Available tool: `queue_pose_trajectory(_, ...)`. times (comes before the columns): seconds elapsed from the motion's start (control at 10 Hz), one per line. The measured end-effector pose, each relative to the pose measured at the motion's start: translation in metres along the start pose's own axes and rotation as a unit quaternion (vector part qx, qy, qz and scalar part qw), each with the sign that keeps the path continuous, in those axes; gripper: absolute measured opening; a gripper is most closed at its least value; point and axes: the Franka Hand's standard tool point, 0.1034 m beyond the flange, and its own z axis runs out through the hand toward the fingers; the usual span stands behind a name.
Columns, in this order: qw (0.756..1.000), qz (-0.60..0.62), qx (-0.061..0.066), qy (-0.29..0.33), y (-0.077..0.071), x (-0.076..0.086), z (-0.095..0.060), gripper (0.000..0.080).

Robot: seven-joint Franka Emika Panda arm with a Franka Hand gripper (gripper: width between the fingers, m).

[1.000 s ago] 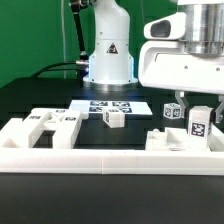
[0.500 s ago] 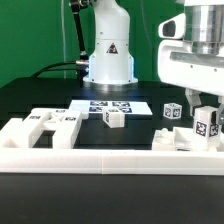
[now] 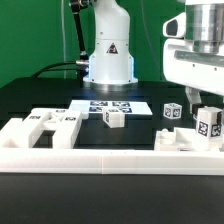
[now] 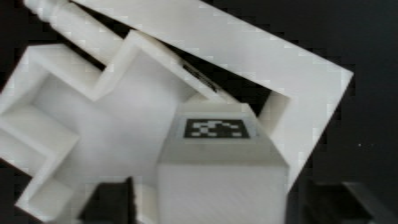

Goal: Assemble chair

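Black surface (image 3: 40,95) before a green backdrop; robot base (image 3: 108,55) at far centre, marker board (image 3: 112,104) lying flat just in front of it. Pincer (image 3: 205,110) at the exterior view's right, clenched on an upright tagged chair post (image 3: 208,124); wrist view shows the post over a white slotted frame (image 4: 107,90). Slotted panels (image 3: 50,122) lie at the exterior view's left; small tagged block (image 3: 113,117) at centre; low border rail (image 3: 100,150) nearest.

The black table (image 3: 40,100) lies open toward its far edge on the exterior view's left. A low white border rail (image 3: 110,157) bars the near edge. Behind it, white slotted plastic panels (image 3: 45,125), a small white tagged block (image 3: 113,118) and a white tagged post (image 3: 208,123) clamped in the jaws stand in the way.
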Motion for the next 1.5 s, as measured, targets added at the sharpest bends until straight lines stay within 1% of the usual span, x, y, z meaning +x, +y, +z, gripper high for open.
queue_pose_trajectory(0.1,1.0,-0.02,0.007,0.004,0.0,-0.006,0.002,0.0604)
queue_pose_trajectory(0.2,0.996,-0.088,0.004,0.006,0.001,-0.009,0.003,0.0635)
queue_pose_trajectory(0.3,0.989,-0.147,0.004,0.006,0.001,-0.01,0.003,0.0635)
queue_pose_trajectory(0.4,0.976,-0.219,0.003,0.007,0.0,-0.013,0.003,0.0647)
queue_pose_trajectory(0.6,0.945,-0.326,0.003,0.007,0.001,-0.009,0.003,0.0649)
queue_pose_trajectory(0.7,0.934,-0.357,0.003,0.008,0.001,-0.008,0.003,0.0649)
queue_pose_trajectory(0.9,0.899,-0.439,0.002,0.008,0.002,-0.007,0.003,0.0649)
queue_pose_trajectory(1.0,0.889,-0.457,0.001,0.008,0.002,-0.007,0.003,0.0649)
queue_pose_trajectory(1.2,0.84,-0.543,-0.004,0.011,0.002,-0.005,0.003,0.0649)
queue_pose_trajectory(1.3,0.831,-0.556,-0.005,0.011,0.002,-0.004,0.003,0.0649)
queue_pose_trajectory(1.4,0.805,-0.594,-0.009,0.013,0.003,-0.001,0.003,0.0521)
queue_pose_trajectory(1.5,0.808,-0.589,-0.008,0.013,0.003,-0.001,0.003,0.0383)
